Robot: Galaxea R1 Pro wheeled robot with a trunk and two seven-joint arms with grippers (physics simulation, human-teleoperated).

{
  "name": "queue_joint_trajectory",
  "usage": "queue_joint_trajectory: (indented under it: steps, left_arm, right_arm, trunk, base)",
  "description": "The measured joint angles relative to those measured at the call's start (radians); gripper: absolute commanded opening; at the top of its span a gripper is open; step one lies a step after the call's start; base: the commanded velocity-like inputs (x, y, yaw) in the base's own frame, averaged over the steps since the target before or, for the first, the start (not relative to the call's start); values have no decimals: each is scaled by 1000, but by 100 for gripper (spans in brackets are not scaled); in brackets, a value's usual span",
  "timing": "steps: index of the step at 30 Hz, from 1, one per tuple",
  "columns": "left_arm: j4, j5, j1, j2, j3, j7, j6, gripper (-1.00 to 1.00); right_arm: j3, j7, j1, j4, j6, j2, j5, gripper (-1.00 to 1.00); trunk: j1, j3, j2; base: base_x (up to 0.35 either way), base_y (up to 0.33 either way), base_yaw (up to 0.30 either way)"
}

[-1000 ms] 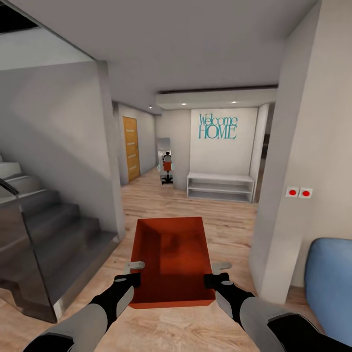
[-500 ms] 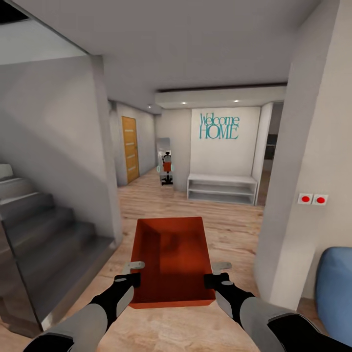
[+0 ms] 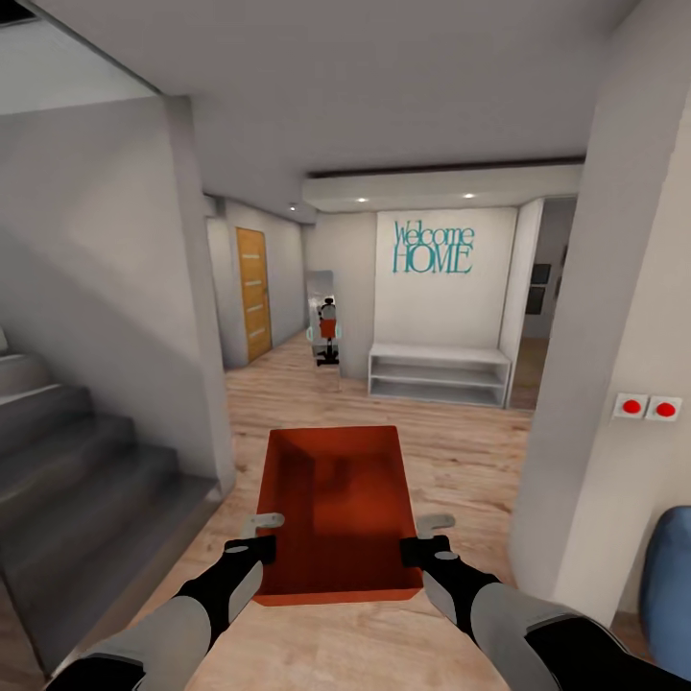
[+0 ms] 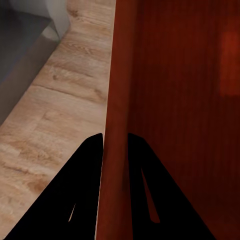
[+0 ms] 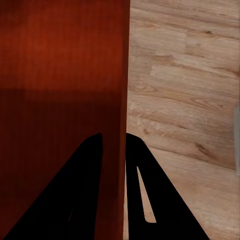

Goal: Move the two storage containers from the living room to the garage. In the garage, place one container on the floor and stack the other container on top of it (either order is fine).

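You hold the orange-red open-top rectangular container (image 3: 338, 509) straight ahead, long axis pointing down the wood-plank hallway floor (image 3: 451, 451); left pincer (image 3: 251, 549) and right pincer (image 3: 425, 551) each clamp a long side wall near you.

A grey staircase (image 3: 77, 480) rises at left; ahead, a white shelf unit (image 3: 439, 374) stands under teal "Welcome HOME" lettering (image 3: 432, 248), near an orange door (image 3: 253, 293).
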Motion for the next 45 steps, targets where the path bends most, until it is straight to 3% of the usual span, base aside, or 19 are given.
queue_joint_trajectory:
  steps: [45]
  left_arm:
    - [2,4,0,0,0,0,0,-100]
  right_arm:
    - [0,0,0,-1,6,0,2,-100]
  trunk:
    - [0,0,0]
  base:
    - [323,0,0]
